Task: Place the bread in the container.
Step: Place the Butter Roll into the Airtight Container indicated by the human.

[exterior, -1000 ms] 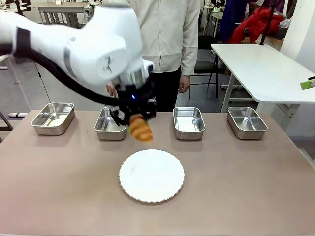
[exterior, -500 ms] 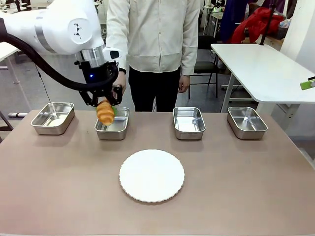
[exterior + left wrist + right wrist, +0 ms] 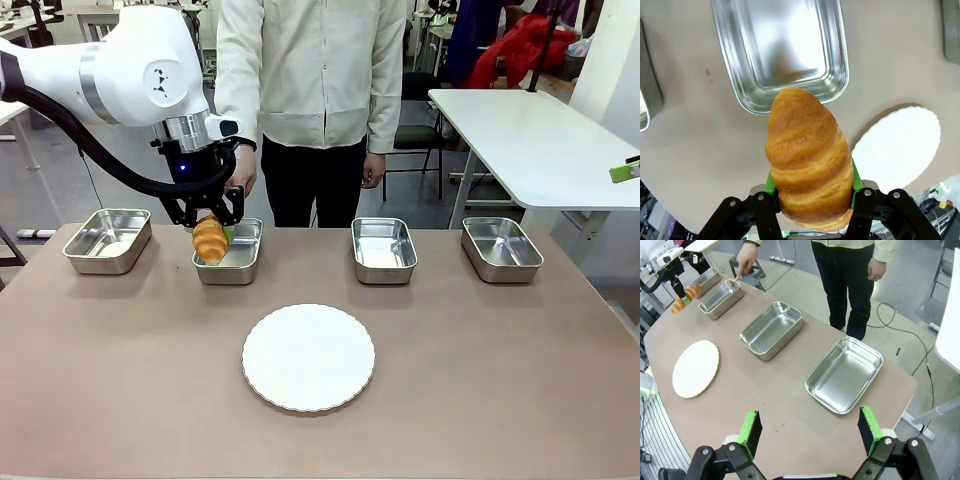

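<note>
A: Where does the golden-brown, ridged croissant-shaped bread (image 3: 209, 241) sit against the target?

B: It hangs from the left arm's black gripper (image 3: 207, 222), clear of the bench, over the near-left rim of the shiny rectangular stainless-steel container (image 3: 228, 252), the second pan from the robot's left. In the left wrist view the bread (image 3: 808, 157) covers the pan's near edge, with most of the container (image 3: 780, 50) lying beyond its tip.

A: And its long axis?

B: It runs straight out along the fingers, so the roll points tip-down towards the pan. My guess is that a short move farther over the pan's middle comes before any release.

A: The jaws?

B: The left jaws are closed on the bread's thick end, green pads pressed into both flanks. The right gripper (image 3: 810, 435) is well apart at the far end of the bench, its jaws spread wide and holding nothing.

A: Anything else close by?

B: The person's hand (image 3: 744, 262) points a finger at the same container from the far side. The round white scalloped plate (image 3: 308, 357) lies bare, nearer the robot.
</note>
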